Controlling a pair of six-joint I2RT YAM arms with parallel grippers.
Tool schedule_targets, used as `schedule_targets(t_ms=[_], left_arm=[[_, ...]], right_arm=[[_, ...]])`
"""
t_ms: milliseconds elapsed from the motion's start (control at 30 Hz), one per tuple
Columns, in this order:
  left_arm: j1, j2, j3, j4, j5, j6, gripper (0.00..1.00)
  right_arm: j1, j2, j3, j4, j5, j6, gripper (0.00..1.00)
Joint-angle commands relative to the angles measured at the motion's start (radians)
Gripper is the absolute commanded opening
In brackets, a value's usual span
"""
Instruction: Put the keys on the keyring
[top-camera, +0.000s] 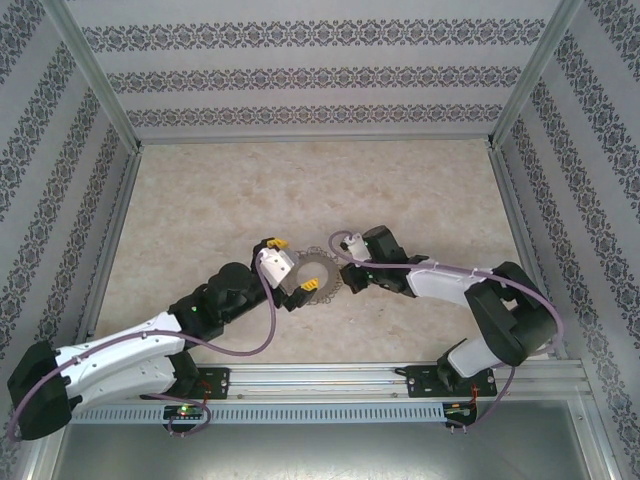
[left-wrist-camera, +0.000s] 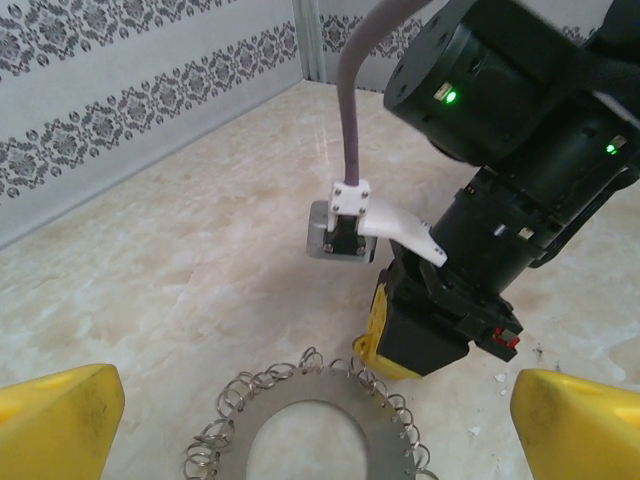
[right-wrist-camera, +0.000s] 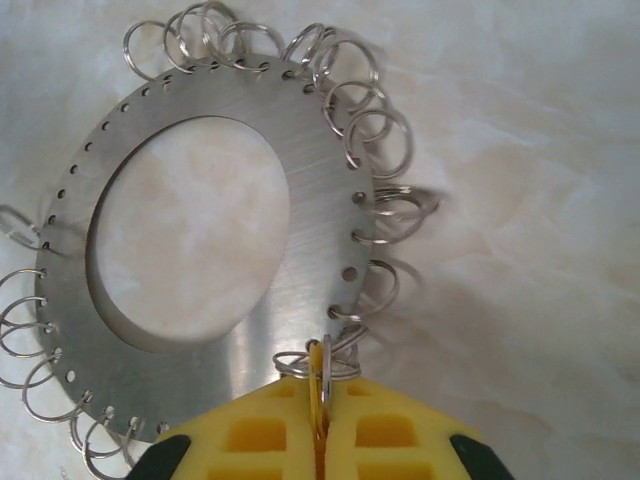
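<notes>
The keyring (right-wrist-camera: 310, 200) is a flat grey metal band with small wire loops all round its rim, lying on the marble table. My right gripper (right-wrist-camera: 320, 425) is shut, its yellow pads pinching one wire loop (right-wrist-camera: 322, 362) at the band's near rim. In the left wrist view that right gripper (left-wrist-camera: 385, 340) touches the far rim of the keyring (left-wrist-camera: 390, 420). My left gripper (left-wrist-camera: 320, 425) stands wide open, one yellow finger on each side of the band, touching nothing. From above, the keyring (top-camera: 318, 272) lies between the left gripper (top-camera: 296, 265) and the right gripper (top-camera: 338, 278). A thin yellow key shows between my right gripper's pads.
The marble tabletop (top-camera: 300, 190) is ringed by aluminium posts and patterned walls. A metal rail (top-camera: 330, 380) runs along the near edge by the arm bases. A purple cable (left-wrist-camera: 350, 100) loops off the right wrist.
</notes>
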Motion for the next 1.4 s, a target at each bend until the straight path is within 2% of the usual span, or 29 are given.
schedule_targets(t_ms=[0, 167, 200, 233, 333, 367, 400, 500, 600, 700, 800, 867, 967, 1167, 1267, 1367], left_arm=[[0.014, 0.031, 0.030, 0.065, 0.020, -0.031, 1.00], [0.016, 0.090, 0.068, 0.056, 0.027, -0.055, 1.00], [0.015, 0.102, 0.077, 0.053, 0.023, -0.064, 1.00], [0.015, 0.112, 0.079, 0.067, 0.024, -0.075, 1.00], [0.019, 0.130, 0.090, 0.080, 0.018, -0.105, 1.00], [0.022, 0.133, 0.102, 0.060, -0.001, -0.113, 1.00], [0.031, 0.137, 0.115, 0.030, -0.029, -0.126, 1.00], [0.110, 0.150, 0.141, -0.048, -0.101, -0.196, 1.00], [0.245, 0.144, 0.106, -0.014, -0.058, -0.261, 1.00], [0.388, 0.158, 0.081, 0.011, -0.074, -0.299, 1.00], [0.482, 0.193, 0.060, 0.027, -0.230, -0.283, 1.00], [0.541, 0.214, 0.040, 0.057, -0.308, -0.291, 1.00], [0.602, 0.230, 0.014, 0.107, -0.356, -0.285, 1.00], [0.676, 0.271, -0.012, 0.169, -0.413, -0.221, 1.00], [0.696, 0.318, -0.039, 0.280, -0.436, -0.137, 1.00], [0.734, 0.379, -0.061, 0.336, -0.431, -0.127, 1.00]], right_arm=[[-0.005, -0.054, -0.029, 0.049, 0.085, 0.029, 0.14], [-0.009, -0.134, -0.068, 0.052, 0.153, 0.040, 0.26], [-0.009, -0.149, -0.073, 0.050, 0.171, 0.041, 0.35], [-0.008, -0.165, -0.075, 0.047, 0.185, 0.040, 0.49], [0.004, -0.243, -0.075, 0.020, 0.222, 0.014, 0.69], [0.006, -0.282, -0.072, 0.000, 0.233, 0.005, 0.92], [0.006, -0.333, -0.065, -0.028, 0.242, -0.011, 0.98], [0.000, -0.489, -0.056, -0.088, 0.294, -0.074, 0.98], [-0.054, -0.640, -0.095, -0.067, 0.365, -0.126, 0.98], [-0.182, -0.750, -0.141, -0.035, 0.369, -0.136, 0.98], [-0.348, -0.778, -0.209, 0.068, 0.333, -0.094, 0.98], [-0.459, -0.756, -0.253, 0.196, 0.307, -0.050, 0.98], [-0.543, -0.649, -0.326, 0.354, 0.293, -0.041, 0.98], [-0.585, -0.385, -0.302, 0.517, 0.292, -0.090, 0.98], [-0.589, -0.285, -0.308, 0.643, 0.268, -0.099, 0.98], [-0.592, -0.185, -0.307, 0.762, 0.243, -0.072, 0.98]])
